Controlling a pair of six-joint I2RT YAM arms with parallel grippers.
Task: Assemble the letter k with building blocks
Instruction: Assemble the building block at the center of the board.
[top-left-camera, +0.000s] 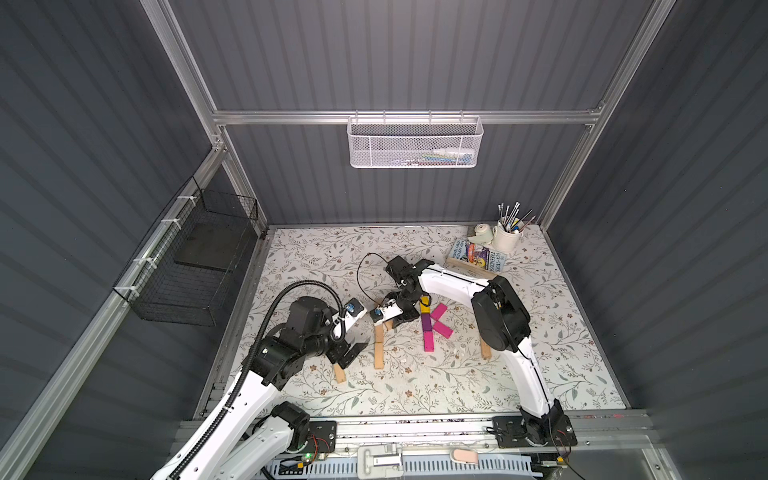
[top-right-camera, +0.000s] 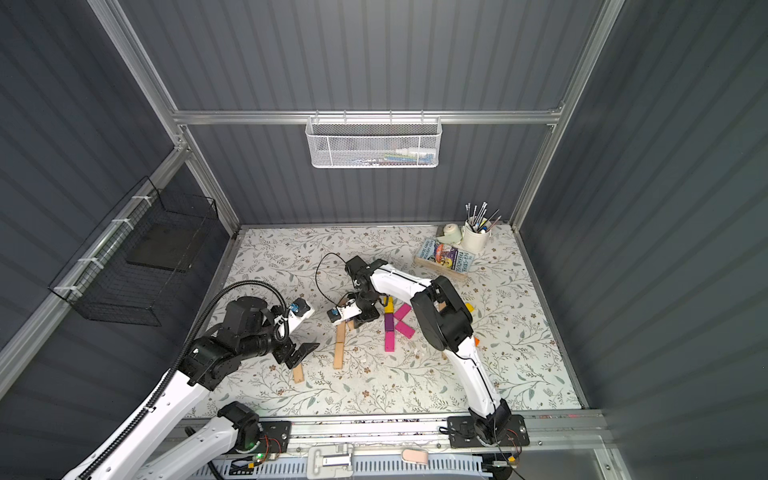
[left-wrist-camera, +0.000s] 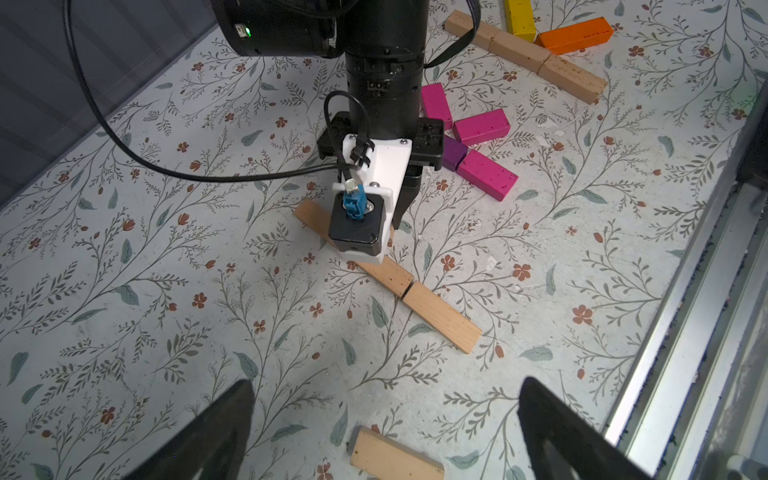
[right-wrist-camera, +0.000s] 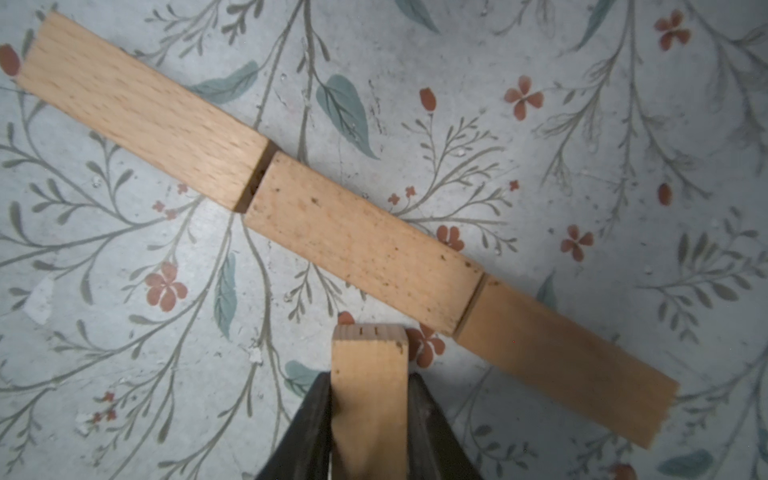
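Right fingers (right-wrist-camera: 307, 428) clamped on tan block (right-wrist-camera: 368, 395), left fingers (left-wrist-camera: 208, 436) spread empty, book (top-left-camera: 482, 255) titled "143-Storey Treehouse"

White links (top-left-camera: 449, 284), black joints (top-left-camera: 498, 320), corrugated cable (top-left-camera: 305, 283)

The only lettering that can be read stands on the colourful paperback book (top-left-camera: 478, 254) (top-right-camera: 445, 255) lying in the shallow pale wooden tray (top-left-camera: 461, 266) at the far right corner of the table, just beside the white ceramic mug (top-left-camera: 506, 239) of brushes. In both top views the pale blue band along the book's near edge carries dark hand-drawn capitals in two lines that read "143-STORY TREEHOUSE", with one small word ahead of them too tiny to make out. The darker blue part at the book's other end bears two lines of pale capitals, too blurred to read. The packets inside the white wire-mesh basket (top-left-camera: 415, 143) on the back rail show coloured printing, illegible.
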